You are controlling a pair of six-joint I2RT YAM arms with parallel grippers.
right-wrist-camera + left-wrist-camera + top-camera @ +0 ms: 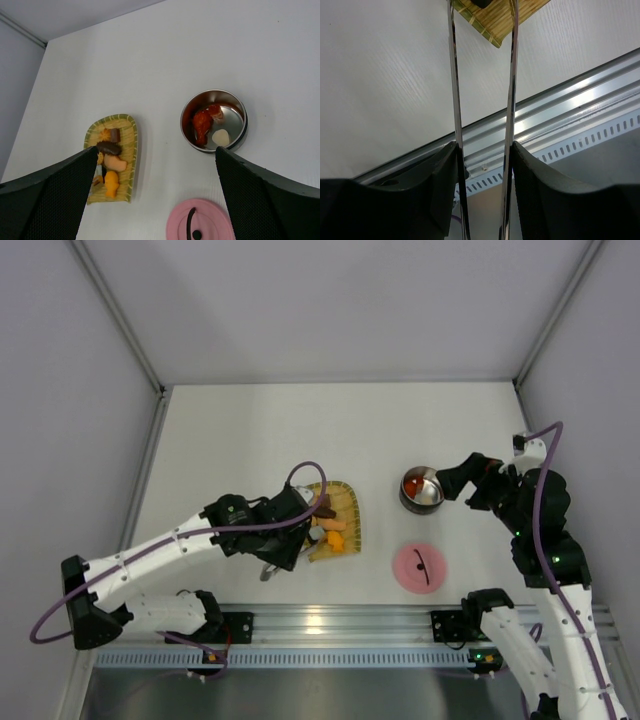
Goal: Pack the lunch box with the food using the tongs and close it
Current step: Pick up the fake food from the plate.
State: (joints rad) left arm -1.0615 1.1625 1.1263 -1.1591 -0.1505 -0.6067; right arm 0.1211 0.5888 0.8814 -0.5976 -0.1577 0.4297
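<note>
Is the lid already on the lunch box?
No, the pink lid lies apart from the lunch box, which stands open with food inside.

So on the bench (250, 440), the tray (346, 497) sits about mid, with the lunch box (420, 507) off to its right, well apart. The lid (408, 562) lies in front of the lunch box, nearer the arms. Some food (335, 530) is on the tray, a few pieces are in the lunch box. The tongs (454, 90) sit between the left tool's (484, 150) fingers, tips over the tray's near edge. The right tool (455, 483) is just right of the lunch box.
</note>
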